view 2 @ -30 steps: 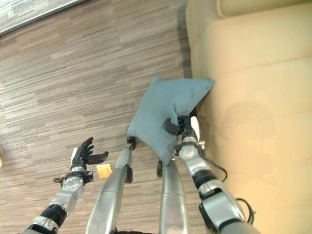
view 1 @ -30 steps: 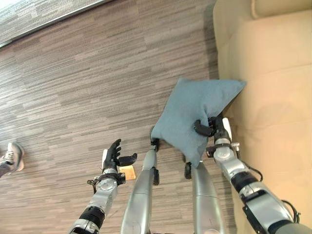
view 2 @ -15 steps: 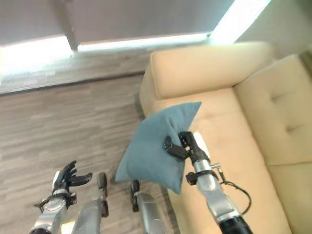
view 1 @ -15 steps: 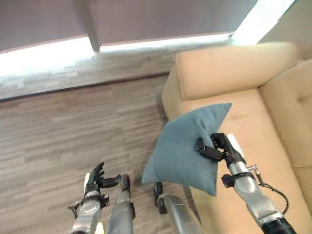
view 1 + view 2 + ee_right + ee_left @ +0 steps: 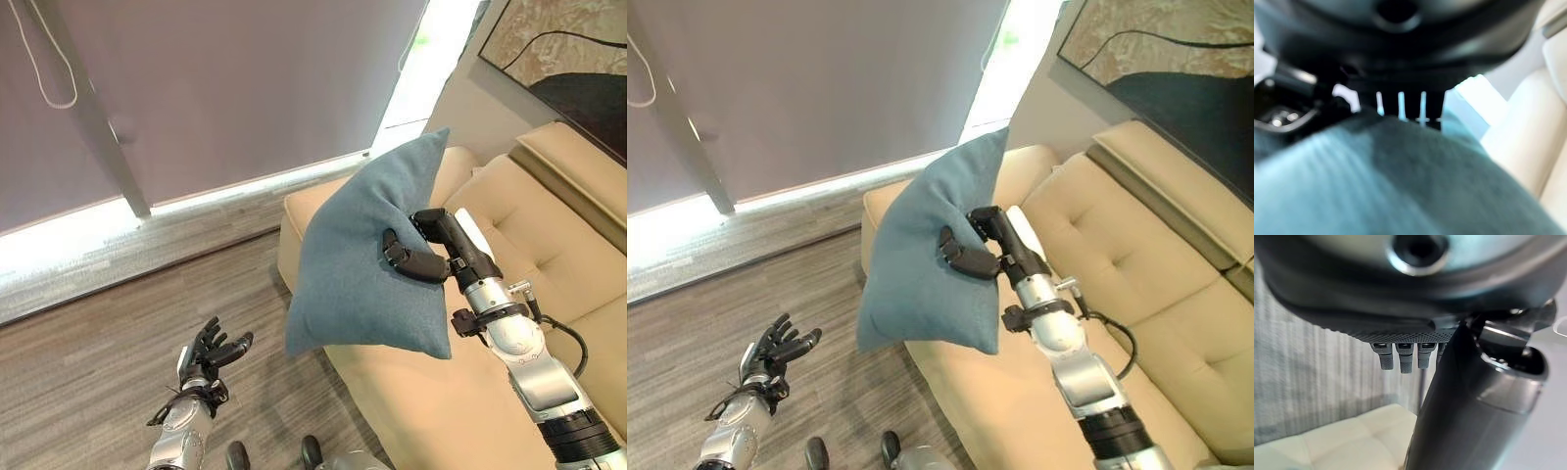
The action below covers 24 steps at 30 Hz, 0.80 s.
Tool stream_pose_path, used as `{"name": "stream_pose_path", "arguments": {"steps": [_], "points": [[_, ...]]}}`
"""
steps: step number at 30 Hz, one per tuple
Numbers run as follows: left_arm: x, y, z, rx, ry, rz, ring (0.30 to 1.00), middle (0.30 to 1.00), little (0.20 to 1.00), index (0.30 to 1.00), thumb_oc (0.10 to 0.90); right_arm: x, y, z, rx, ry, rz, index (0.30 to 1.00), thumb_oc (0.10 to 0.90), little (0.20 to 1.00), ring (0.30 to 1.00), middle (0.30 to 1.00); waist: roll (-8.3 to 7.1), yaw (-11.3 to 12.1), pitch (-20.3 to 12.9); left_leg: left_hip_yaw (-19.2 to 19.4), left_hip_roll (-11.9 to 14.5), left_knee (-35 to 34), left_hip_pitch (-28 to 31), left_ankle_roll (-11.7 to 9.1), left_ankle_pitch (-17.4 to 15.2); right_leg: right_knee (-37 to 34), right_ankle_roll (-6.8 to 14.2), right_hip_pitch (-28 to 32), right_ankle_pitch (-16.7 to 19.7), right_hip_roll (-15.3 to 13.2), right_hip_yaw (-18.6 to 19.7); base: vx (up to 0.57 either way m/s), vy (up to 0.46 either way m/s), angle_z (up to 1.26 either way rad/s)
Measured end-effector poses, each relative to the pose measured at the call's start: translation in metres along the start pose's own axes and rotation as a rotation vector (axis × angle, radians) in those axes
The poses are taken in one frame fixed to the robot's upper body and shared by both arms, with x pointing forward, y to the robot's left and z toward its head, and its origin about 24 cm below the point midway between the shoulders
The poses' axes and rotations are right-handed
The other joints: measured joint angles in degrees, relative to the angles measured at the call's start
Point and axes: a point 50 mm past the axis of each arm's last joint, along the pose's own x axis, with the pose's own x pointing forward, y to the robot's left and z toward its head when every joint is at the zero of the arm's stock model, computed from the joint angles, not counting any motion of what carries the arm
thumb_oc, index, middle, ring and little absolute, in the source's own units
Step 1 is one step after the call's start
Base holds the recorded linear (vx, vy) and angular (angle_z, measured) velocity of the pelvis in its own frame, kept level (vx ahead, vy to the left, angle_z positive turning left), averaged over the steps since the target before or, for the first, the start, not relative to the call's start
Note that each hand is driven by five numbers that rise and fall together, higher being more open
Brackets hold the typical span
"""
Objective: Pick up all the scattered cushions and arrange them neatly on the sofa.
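Right hand (image 5: 431,257), fingers clenched on square blue-grey fabric cushion (image 5: 362,264), has lifted it above beige upholstered sofa (image 5: 549,245); left hand (image 5: 208,352) fingers released.

The blue-grey square fabric cushion (image 5: 367,264) hangs in the air above the left end of the tan upholstered sofa (image 5: 549,255), pinched at its right edge by the right robot hand (image 5: 431,257); the sofa fills the right side, its armrest to the far left; the wood-plank floor (image 5: 88,343) lies left of it; the left robot hand (image 5: 208,352) is low over the floor, well apart from the cushion; a grey roller blind (image 5: 225,88) stands behind.
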Motion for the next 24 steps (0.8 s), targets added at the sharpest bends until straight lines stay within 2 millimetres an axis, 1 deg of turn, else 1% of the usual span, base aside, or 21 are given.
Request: {"name": "stream_pose_path", "arguments": {"steps": [4,6,8,11,14,16,17,19,21,22,24], "points": [[-0.002,-0.014,0.002,-0.087,-0.021,-0.050,0.900,0.900,0.900,0.900,0.800,0.000,0.003,0.001,0.010,-0.005,0.021,0.300,0.400,0.300,0.300,0.300,1.62,-1.34,-0.93,0.87,0.18,-0.02,0.36,-0.16,-0.16,-0.56,-0.38,0.19,0.25,0.18,0.64,0.04,0.026,-0.10],[-0.003,-0.022,-0.002,-0.120,-0.004,-0.073,0.900,0.900,0.900,0.900,0.800,0.000,0.009,0.004,0.003,-0.019,0.066,0.300,0.400,0.300,0.300,0.300,2.65,-2.21,-1.52,1.35,0.18,-0.03,0.47,-0.17,-0.30,-0.59,-0.46,0.07,0.37,0.20,1.17,0.03,0.020,-0.13],[-0.004,-0.028,-0.008,-0.177,0.016,-0.085,0.900,0.900,0.900,0.900,0.800,0.000,0.015,0.011,0.009,-0.047,0.102,0.300,0.400,0.300,0.300,0.300,3.27,-3.40,-1.85,1.63,0.18,-0.03,0.49,-0.19,-0.35,-0.62,-0.50,-0.02,0.46,0.21,1.36,0.01,0.017,-0.10],[-0.006,-0.039,-0.014,-0.223,0.041,-0.127,0.900,0.900,0.900,0.900,0.800,0.000,0.018,0.020,0.013,-0.088,0.123,0.300,0.400,0.300,0.300,0.300,3.33,-3.92,-1.89,2.49,0.35,-0.03,0.52,-0.18,-0.36,-0.66,-0.27,-0.34,0.66,0.28,1.59,0.00,0.012,-0.13],[-0.009,-0.049,-0.020,-0.241,0.067,-0.166,0.900,0.900,0.900,0.900,0.800,0.002,0.017,0.022,0.011,-0.097,0.121,0.300,0.400,0.300,0.300,0.300,3.33,-4.67,-1.89,2.64,0.35,-0.03,0.51,-0.18,-0.36,-0.70,-0.26,-0.41,0.70,0.28,1.65,0.00,0.005,-0.02],[-0.012,-0.060,-0.025,-0.280,0.093,-0.196,0.900,0.900,0.900,0.900,0.800,0.003,0.019,0.024,0.022,-0.105,0.119,0.300,0.400,0.300,0.300,0.300,3.36,-4.97,-1.90,2.81,0.37,-0.03,0.53,-0.18,-0.36,-0.74,-0.21,-0.49,0.75,0.29,1.82,-0.01,0.005,-0.04],[-0.012,-0.060,-0.025,-0.276,0.095,-0.200,0.900,0.900,0.900,0.900,0.800,0.004,0.019,0.025,0.025,-0.108,0.119,0.300,0.400,0.300,0.300,0.300,3.37,-4.97,-1.91,2.86,0.38,-0.03,0.52,-0.18,-0.36,-0.74,-0.19,-0.50,0.76,0.30,1.85,-0.01,0.004,-0.06],[-0.014,-0.066,-0.029,-0.291,0.110,-0.220,0.900,0.900,0.900,0.900,0.800,0.005,0.021,0.027,0.034,-0.119,0.119,0.300,0.400,0.300,0.300,0.300,3.39,-5.06,-1.92,3.03,0.42,-0.03,0.53,-0.18,-0.36,-0.76,-0.09,-0.58,0.85,0.37,2.07,0.00,0.001,-0.07],[-0.015,-0.068,-0.032,-0.285,0.122,-0.226,0.900,0.900,0.900,0.900,0.800,0.009,0.023,0.033,0.032,-0.144,0.130,0.300,0.400,0.300,0.300,0.300,3.42,-5.18,-1.94,3.66,0.51,-0.03,0.58,-0.18,-0.36,-0.80,0.09,-0.77,1.02,0.51,2.61,0.00,-0.006,-0.15],[-0.016,-0.068,-0.037,-0.287,0.142,-0.223,0.900,0.900,0.900,0.900,0.800,0.013,0.025,0.038,0.029,-0.170,0.141,0.300,0.400,0.300,0.300,0.300,3.44,-5.20,-1.95,4.13,0.60,-0.03,0.62,-0.18,-0.36,-0.96,0.08,-0.84,1.25,0.62,2.98,0.00,-0.007,-0.15],[-0.018,-0.070,-0.040,-0.308,0.157,-0.221,0.900,0.900,0.900,0.900,0.800,0.015,0.027,0.042,0.029,-0.184,0.152,0.300,0.400,0.300,0.300,0.300,3.45,-5.22,-1.96,4.35,0.69,-0.03,0.68,-0.18,-0.36,-1.12,0.07,-0.84,1.35,0.67,3.08,0.00,-0.007,-0.10]]}}
